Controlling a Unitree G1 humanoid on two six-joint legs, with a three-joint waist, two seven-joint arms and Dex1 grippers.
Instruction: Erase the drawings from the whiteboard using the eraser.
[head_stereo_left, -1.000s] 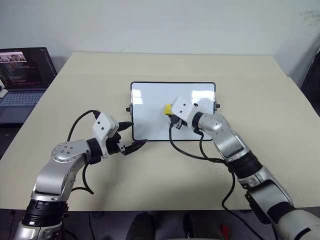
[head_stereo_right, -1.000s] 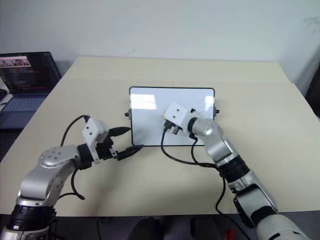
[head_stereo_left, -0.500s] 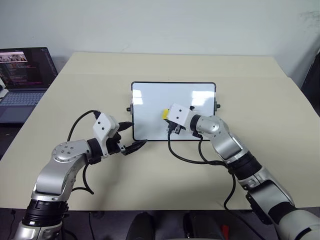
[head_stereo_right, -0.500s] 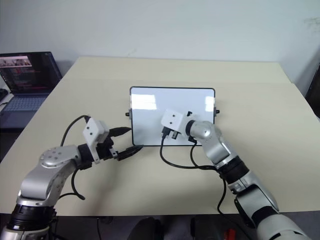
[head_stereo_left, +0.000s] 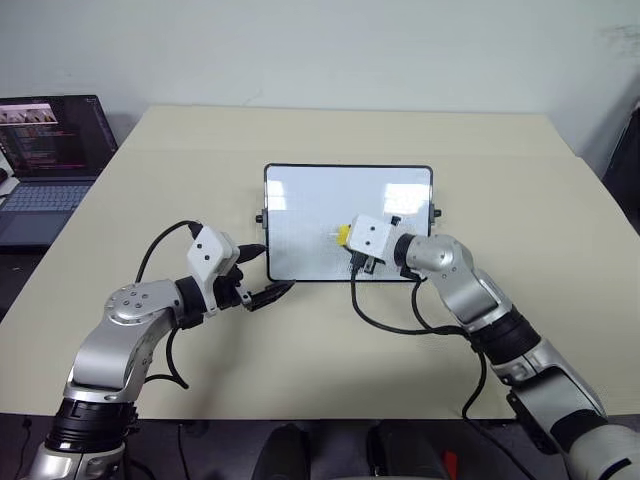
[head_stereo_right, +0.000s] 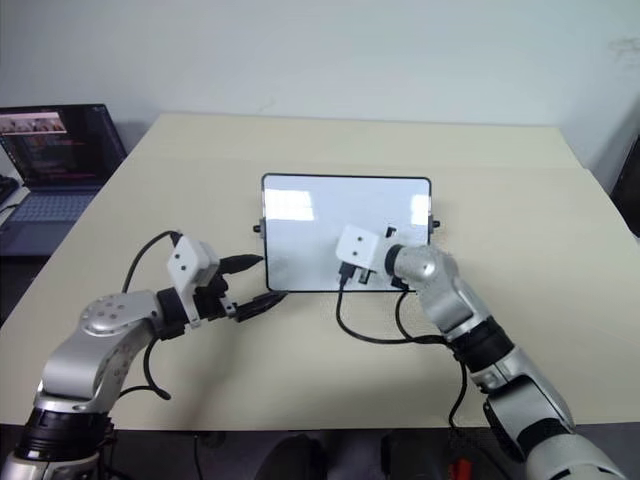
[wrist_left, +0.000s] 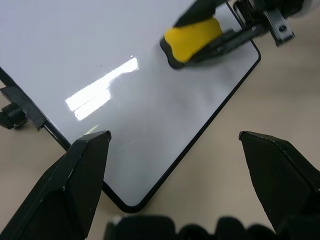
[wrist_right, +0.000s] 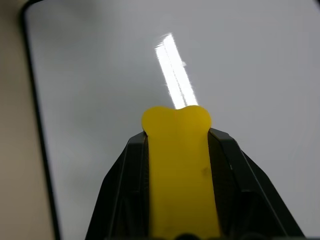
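Observation:
The whiteboard (head_stereo_left: 310, 205) lies flat at the middle of the table, glossy white in a thin black frame. The yellow eraser (head_stereo_left: 343, 233) rests against the board's near half, and my right gripper (wrist_right: 177, 142) is shut on it. In the left wrist view the eraser (wrist_left: 192, 37) shows its dark underside touching the board. My left gripper (head_stereo_left: 272, 271) stands open at the board's near left corner, one finger on each side of that corner (wrist_left: 127, 202). The drawings are out of view; the board surface that I see is plain white.
An open laptop (head_stereo_left: 48, 150) sits off the table's far left edge. The beige table (head_stereo_left: 520, 200) has free room to the right of the board and behind it. Black cables hang from both wrists onto the table in front of the board.
My right gripper has slid the eraser across the board toward its near edge and a little to the right, while turning. The left arm has stayed still.

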